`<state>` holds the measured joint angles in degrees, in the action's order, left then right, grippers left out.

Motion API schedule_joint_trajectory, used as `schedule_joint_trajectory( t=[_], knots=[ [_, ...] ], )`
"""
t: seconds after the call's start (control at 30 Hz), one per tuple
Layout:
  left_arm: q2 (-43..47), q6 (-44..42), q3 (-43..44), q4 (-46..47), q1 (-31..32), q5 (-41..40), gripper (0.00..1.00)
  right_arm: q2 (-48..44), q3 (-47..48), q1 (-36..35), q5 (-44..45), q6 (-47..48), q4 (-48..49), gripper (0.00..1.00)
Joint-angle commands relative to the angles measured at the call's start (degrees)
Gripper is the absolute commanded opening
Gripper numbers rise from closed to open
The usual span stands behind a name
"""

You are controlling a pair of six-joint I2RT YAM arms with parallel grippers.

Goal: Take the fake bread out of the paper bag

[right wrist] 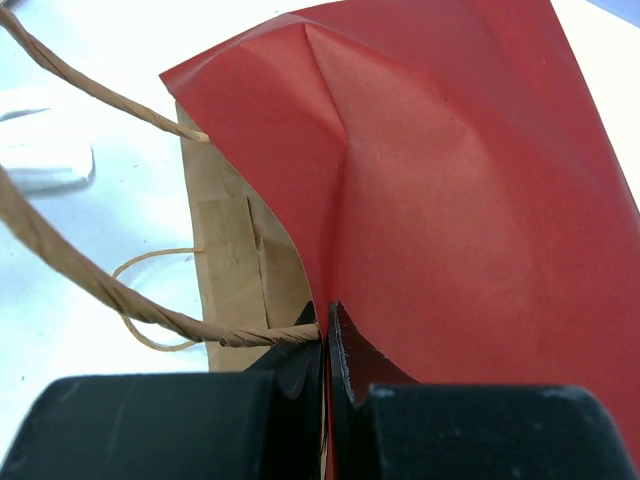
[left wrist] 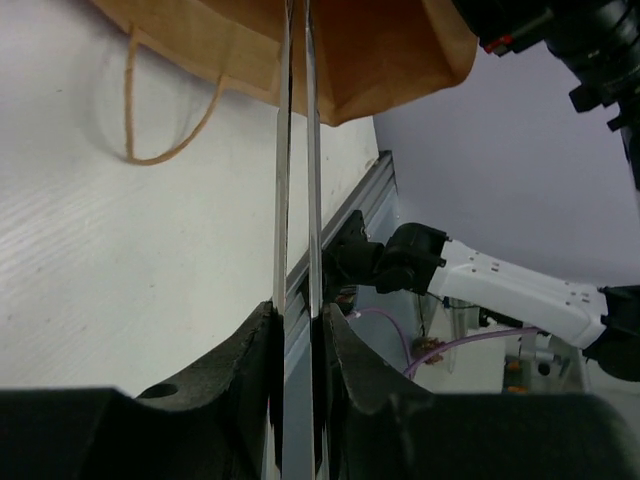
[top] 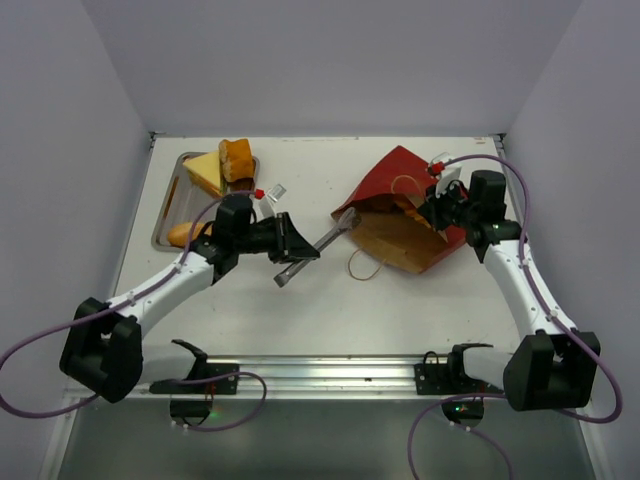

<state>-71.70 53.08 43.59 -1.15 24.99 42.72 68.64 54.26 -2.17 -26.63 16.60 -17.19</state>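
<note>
The paper bag [top: 400, 178] lies on its side at the right, red outside, with its brown inside [top: 395, 240] facing left. My right gripper [top: 432, 210] is shut on the bag's red upper edge [right wrist: 420, 200] and holds the mouth up. My left gripper [top: 290, 245] is shut on steel tongs [top: 325, 243], whose tips reach the bag's mouth. In the left wrist view the two tong blades [left wrist: 297, 200] run from my jaws to the brown paper [left wrist: 380, 60]. Any bread inside the bag is hidden. Bread pieces [top: 237, 158] lie in the steel tray [top: 165, 215].
The tray at the back left holds a yellow wedge [top: 205, 172], a brown loaf and an orange roll [top: 183, 233]. The small red and white object [top: 266, 190] beside it is part of my left arm. A string handle [top: 365, 265] loops onto the table. Walls enclose the table.
</note>
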Motion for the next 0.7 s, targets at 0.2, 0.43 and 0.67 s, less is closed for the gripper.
schedule_joint_trajectory(
  t=[0.2,0.43,0.67],
  knots=[
    [-14.9,-1.3,5.8,22.1,9.3,-5.5,0.27,0.5,1.1,0.2,-0.8,0.7,-0.1,0.02],
    [-27.5,3.3,9.6,34.1,13.4,-7.0,0.26,1.0,1.6,0.2,-1.2,0.4,-0.5,0.02],
    [-37.4,4.6,15.5,36.6,14.5,-10.2,0.35,1.1,1.6,0.2,-1.2,0.4,-0.4,0.02]
  ],
)
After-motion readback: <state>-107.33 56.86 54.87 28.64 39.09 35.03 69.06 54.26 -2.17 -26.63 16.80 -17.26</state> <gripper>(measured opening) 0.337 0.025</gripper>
